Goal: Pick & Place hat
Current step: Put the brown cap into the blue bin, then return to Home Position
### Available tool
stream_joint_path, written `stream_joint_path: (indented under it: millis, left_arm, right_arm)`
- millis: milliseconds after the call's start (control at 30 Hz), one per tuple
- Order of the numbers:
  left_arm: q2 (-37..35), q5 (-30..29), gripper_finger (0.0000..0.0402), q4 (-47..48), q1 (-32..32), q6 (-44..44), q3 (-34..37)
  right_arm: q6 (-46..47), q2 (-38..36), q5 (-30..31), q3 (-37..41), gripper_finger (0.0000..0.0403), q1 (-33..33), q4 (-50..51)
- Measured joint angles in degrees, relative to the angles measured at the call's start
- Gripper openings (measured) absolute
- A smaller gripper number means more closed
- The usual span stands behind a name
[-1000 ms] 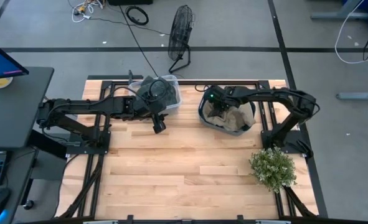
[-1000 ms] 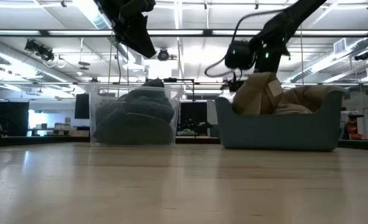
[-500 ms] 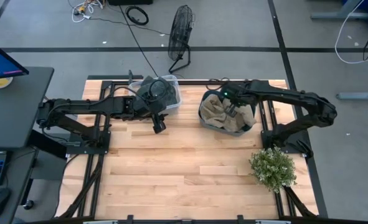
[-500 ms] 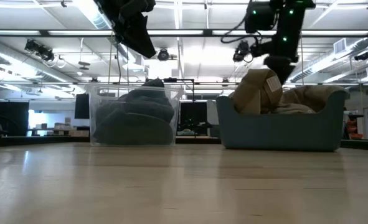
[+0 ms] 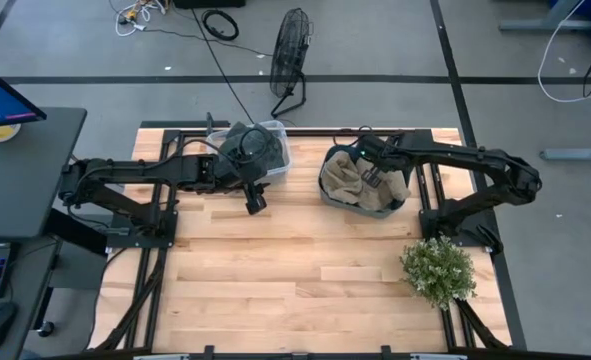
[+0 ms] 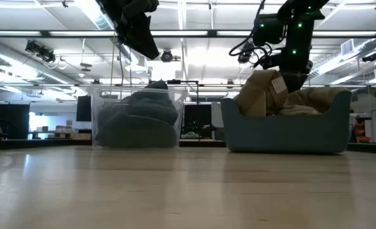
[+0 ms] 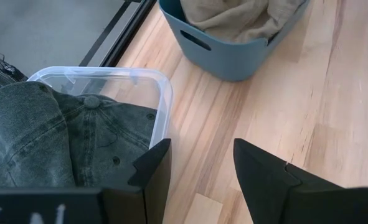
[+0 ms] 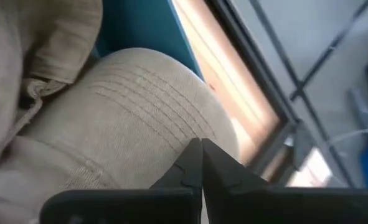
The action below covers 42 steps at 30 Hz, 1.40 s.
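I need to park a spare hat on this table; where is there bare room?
The wide bare planks of the table in front of the clear bin and blue basket are free, bordered by the plant. The back edge is crowded by both arms.

Box (image 5: 275, 150) at table's (image 5: 305, 270) back left, hat (image 7: 59, 134) inside | bin (image 5: 337, 195) to its right, hats (image 5: 360, 185) in it | plant (image 5: 437, 270) at right edge, nearer front | fan (image 5: 290, 55) on floor behind table
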<state>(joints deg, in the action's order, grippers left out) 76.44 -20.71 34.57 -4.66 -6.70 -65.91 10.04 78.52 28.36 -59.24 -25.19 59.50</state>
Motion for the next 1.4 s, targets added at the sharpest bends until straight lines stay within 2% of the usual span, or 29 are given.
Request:
stream_joint_path:
  millis: [167, 333, 467, 633, 800, 1100, 1267, 1400]
  left_arm:
    - [0.0, 0.0, 0.0177, 0.0, 0.0, 0.0, 0.0]
    - [0.0, 0.0, 0.0177, 0.0, 0.0, 0.0, 0.0]
    - [0.0, 0.0, 0.0177, 0.0, 0.0, 0.0, 0.0]
    - [0.0, 0.0, 0.0177, 0.0, 0.0, 0.0, 0.0]
    - [0.0, 0.0, 0.0177, 0.0, -0.1, 0.0, 0.0]
    - [-0.3, 0.0, 0.0177, -1.7, 0.7, 0.0, 0.0]
    - [-3.7, 0.0, 0.0177, -2.6, 2.5, 1.6, 0.1]
    - [-8.1, 0.0, 0.0177, -4.5, 3.4, 2.9, 0.0]
  right_arm:
    - [-0.5, 0.3, -6.9, 0.0, 0.0002, -0.1, -3.5]
    - [-2.6, 0.7, -10.9, 0.2, 0.0002, -0.1, -3.5]
    - [-3.5, 0.9, -14.5, 2.8, 0.0002, 0.1, -7.9]
    - [-4.6, 0.9, -14.4, 8.4, 0.0002, 0.1, -14.4]
    - [-4.7, 0.5, -14.2, 10.2, 0.0002, 0.4, -14.4]
    - [-4.5, -3.5, -14.6, 1.4, 0.0002, 6.1, -9.5]
    - [-4.7, -9.0, -14.4, -3.7, 0.0002, 12.2, -11.2]
    - [-5.3, -14.7, -14.4, -3.3, 0.0002, 16.9, -16.4]
